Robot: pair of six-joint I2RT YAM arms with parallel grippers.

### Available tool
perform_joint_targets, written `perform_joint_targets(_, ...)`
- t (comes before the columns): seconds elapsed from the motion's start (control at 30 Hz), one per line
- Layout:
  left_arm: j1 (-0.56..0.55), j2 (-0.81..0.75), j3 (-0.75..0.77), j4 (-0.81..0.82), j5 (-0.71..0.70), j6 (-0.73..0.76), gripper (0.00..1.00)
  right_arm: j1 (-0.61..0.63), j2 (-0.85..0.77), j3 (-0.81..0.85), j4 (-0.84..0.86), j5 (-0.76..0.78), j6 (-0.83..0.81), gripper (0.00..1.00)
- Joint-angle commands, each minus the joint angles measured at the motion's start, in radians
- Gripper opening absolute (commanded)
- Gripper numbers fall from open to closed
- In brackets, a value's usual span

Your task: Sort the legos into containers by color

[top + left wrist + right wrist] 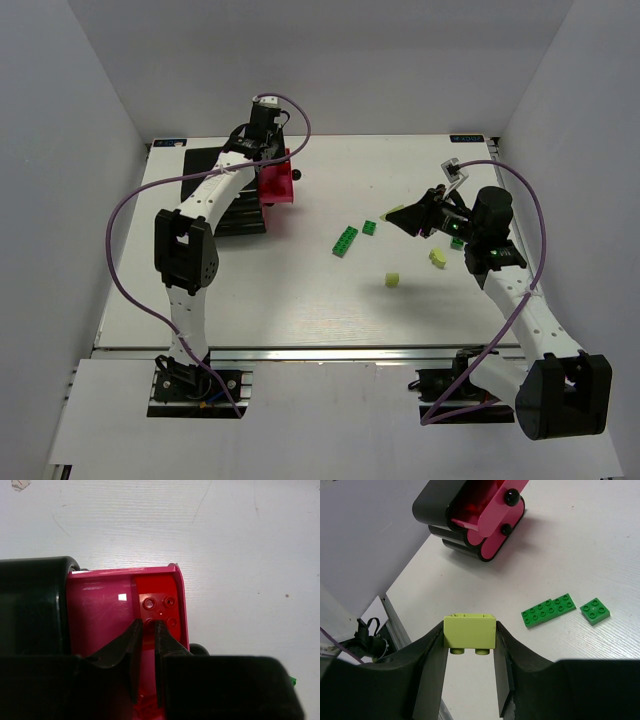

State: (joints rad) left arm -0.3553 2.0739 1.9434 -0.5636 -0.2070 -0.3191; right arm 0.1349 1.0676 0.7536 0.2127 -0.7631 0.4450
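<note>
Over drawer [277,192], left arm [215,195] outstretched, right fingers [432,665] clamping yellow brick [470,631]

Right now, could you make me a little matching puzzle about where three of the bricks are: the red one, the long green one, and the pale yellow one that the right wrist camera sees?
Things:
1. red lego
2. long green lego
3. pale yellow lego in the right wrist view

Places:
A. clamped in the right end effector
B. lying flat on the table
C. inside the open pink drawer

Pairs: 1-C, 2-B, 3-A
</note>
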Motion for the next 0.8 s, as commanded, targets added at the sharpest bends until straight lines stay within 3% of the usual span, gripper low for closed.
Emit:
perform_joint_targets(0.0, 0.006, -0.023, -0.023, 0.001, -0.011, 0.005, 0.15, -0.009, -0.001, 0.000, 0.040, -0.018, 0.004, 0.00)
perform_joint_targets(0.27, 0.006, -0.057, -0.024, 0.001, -0.028, 0.034, 0.10, -0.009, -0.003, 0.000, 0.039, -0.018, 0.006, 0.00)
perform_joint_targets(0.77, -0.004, -0.097, -0.004, -0.044, -0.100, 0.114, 0.10, -0.009, 0.000, 0.000, 0.039, -0.018, 0.006, 0.00)
